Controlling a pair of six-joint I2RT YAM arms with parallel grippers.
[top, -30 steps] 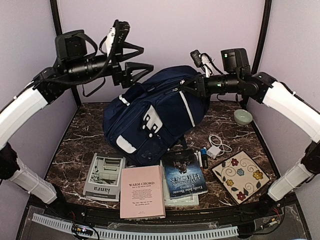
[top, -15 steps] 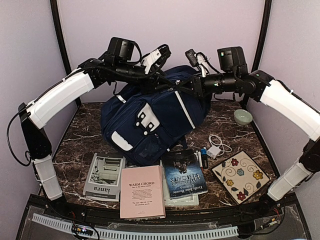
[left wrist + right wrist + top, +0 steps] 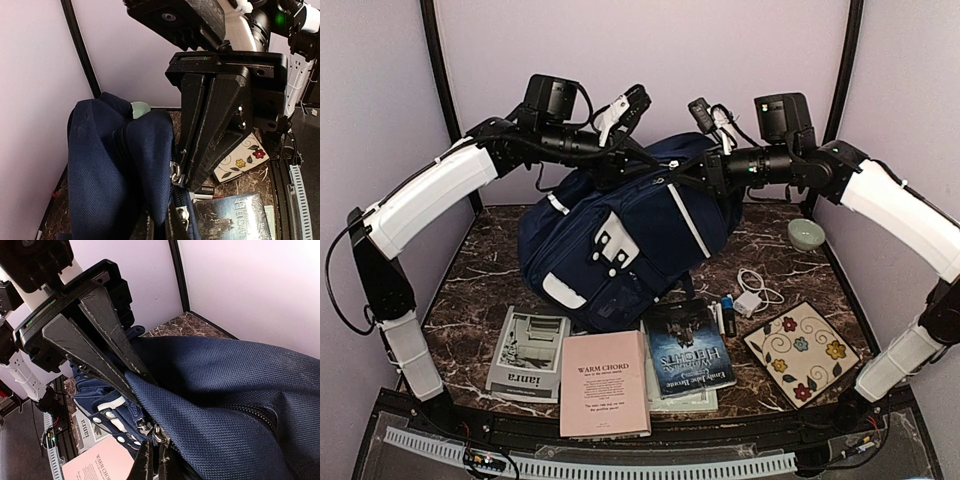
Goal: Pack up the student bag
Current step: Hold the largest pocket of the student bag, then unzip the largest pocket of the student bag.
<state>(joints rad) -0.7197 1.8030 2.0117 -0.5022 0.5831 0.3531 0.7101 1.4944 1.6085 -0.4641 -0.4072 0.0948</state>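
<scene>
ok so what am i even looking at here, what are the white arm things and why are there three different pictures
Those are two robot arms, the left arm and the right arm, bolted at the near edge of a marble table. The wide picture comes from a fixed camera above and behind them; each close-up comes from a camera on one wrist, showing that arm's own jaws. Both pairs of jaws are closed on the top of a navy backpack beside its zip. Around it lie a pink book titled Warm Chord, a dark Wuthering Heights book, a grey booklet, a white charger, a flowered tile and a green bowl.
</scene>
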